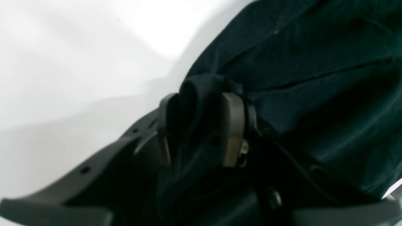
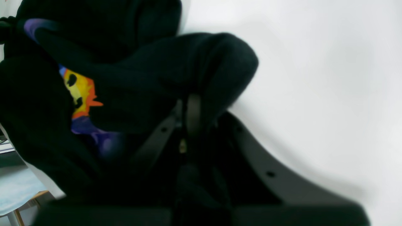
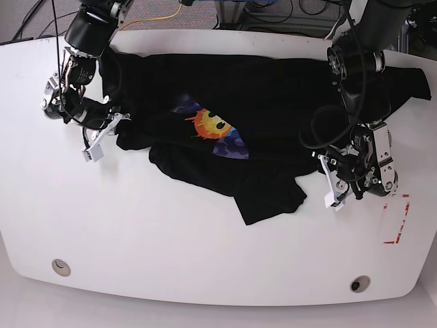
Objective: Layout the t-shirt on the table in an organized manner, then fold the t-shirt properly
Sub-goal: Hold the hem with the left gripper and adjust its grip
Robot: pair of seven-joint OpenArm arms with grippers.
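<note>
Black cloth stands between the left gripper's [image 1: 201,125] jaws, which are part-open around a raised fold; whether they grip it yet, cannot tell. Right gripper [image 2: 201,125]: jaws closed on the fabric, pinching a fold near the edge. Landmark: sun-face print [image 3: 210,124]. Relative to it, the right gripper is at the base view's left, the left gripper at its right. T-shirt [image 3: 280,102] lies rumpled on the table [image 3: 171,253], spread to both sides of the print, one flap pointing toward the grommet side below it. Step in hand, judged: laying out, folding not begun. Next move likely needs a secure left grip, then both arms drawing the cloth taut and level.
</note>
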